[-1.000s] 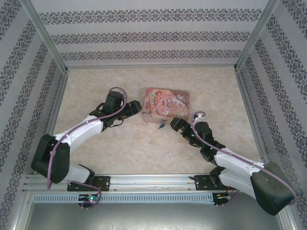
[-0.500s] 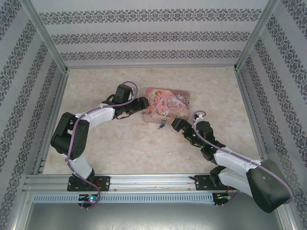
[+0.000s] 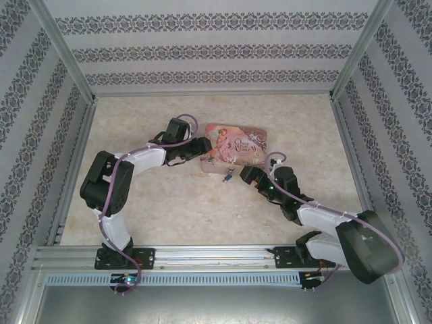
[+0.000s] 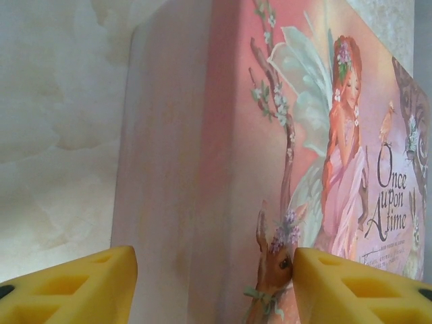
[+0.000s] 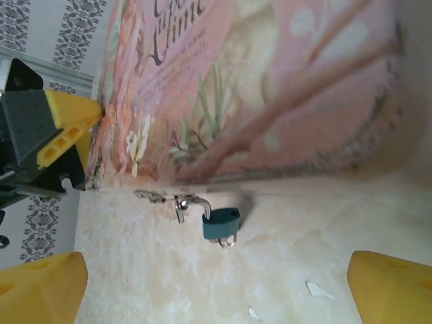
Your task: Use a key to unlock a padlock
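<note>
Right wrist view catches the teal padlock [image 5: 221, 225] at the pink tin [image 5: 270, 101] edge, right pincer [image 5: 217, 287] wide apart; left pincer [image 4: 214, 270] apart, astride the tin's corner.

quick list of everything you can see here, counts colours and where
tin: one, pink with fairy picture, flat at table centre
padlock: one, teal body, silver shackle, on the table at the tin's near edge
hasp: one, silver, tin's near edge, beside the padlock
table: one, beige marbled, under everything
walls: three, white with dark patterned stripes, around the table
left end effector: one, yellow pads, jaws apart astride the tin's left side
right end effector: one, yellow pads, wide open, facing the padlock
</note>
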`<action>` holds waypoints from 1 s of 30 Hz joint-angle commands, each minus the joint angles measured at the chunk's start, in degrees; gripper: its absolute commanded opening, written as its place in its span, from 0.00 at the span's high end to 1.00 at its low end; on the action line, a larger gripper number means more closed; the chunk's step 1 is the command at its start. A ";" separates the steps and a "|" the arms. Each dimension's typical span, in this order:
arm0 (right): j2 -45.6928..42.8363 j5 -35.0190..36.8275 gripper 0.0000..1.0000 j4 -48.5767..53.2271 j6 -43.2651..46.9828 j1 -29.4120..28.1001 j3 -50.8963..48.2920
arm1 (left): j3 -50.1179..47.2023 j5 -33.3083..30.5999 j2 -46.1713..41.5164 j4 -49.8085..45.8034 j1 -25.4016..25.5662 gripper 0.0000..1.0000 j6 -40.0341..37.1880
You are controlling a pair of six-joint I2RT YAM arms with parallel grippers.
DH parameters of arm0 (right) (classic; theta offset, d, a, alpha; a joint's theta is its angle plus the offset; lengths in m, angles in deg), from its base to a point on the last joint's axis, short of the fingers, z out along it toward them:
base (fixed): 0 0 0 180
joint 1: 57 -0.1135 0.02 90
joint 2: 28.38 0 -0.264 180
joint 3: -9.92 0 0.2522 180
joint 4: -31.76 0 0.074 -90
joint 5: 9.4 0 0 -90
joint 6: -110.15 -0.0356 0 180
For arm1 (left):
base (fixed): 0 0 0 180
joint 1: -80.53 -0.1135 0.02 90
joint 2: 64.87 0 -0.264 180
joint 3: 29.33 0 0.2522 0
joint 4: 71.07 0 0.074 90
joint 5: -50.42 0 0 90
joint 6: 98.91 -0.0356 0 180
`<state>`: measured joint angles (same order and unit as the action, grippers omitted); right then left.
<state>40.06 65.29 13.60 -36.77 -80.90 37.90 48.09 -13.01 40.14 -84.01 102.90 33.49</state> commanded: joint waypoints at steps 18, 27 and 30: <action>10.65 -9.68 0.02 -4.06 10.42 5.71 11.46 | -19.56 -2.22 -10.01 2.64 -0.67 0.39 2.43; 12.70 -10.10 0.02 -4.90 10.06 5.79 12.06 | -20.15 -2.38 -12.59 3.08 -0.74 0.39 3.40; 11.54 -9.75 0.02 -4.56 10.12 6.05 11.06 | -19.37 -2.24 -13.51 3.12 -0.67 0.39 3.44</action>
<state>52.76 56.07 10.54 -27.79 -75.46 49.46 29.62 -13.27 27.29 -75.14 102.87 36.61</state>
